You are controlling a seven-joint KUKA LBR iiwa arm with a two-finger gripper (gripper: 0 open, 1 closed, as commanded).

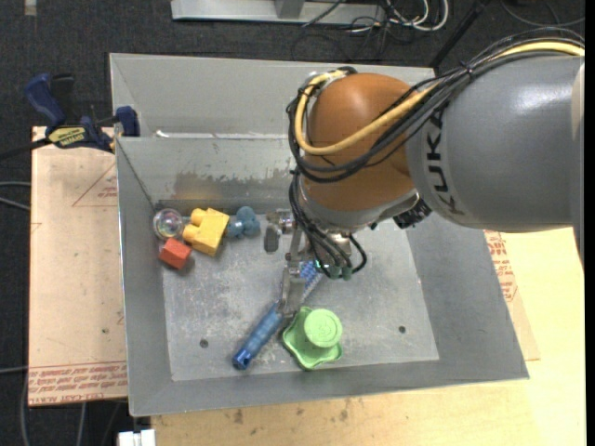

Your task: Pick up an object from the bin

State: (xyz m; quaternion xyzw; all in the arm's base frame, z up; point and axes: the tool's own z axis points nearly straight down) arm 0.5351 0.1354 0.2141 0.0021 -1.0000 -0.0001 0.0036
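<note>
Approach step: gripper (296,291) sits low at the upper end of the blue stick (258,340), with the green lobed cap (314,337) just beside. How far it is open cannot be told. Next it likely needs to close on the stick and lift.

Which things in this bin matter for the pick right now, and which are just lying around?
In play: gripper; long blue plastic stick, its upper end under the gripper; green round plastic cap beside it.
Lying about: yellow plastic brick, red block, clear ball, small blue lump, grouped at left.
</note>
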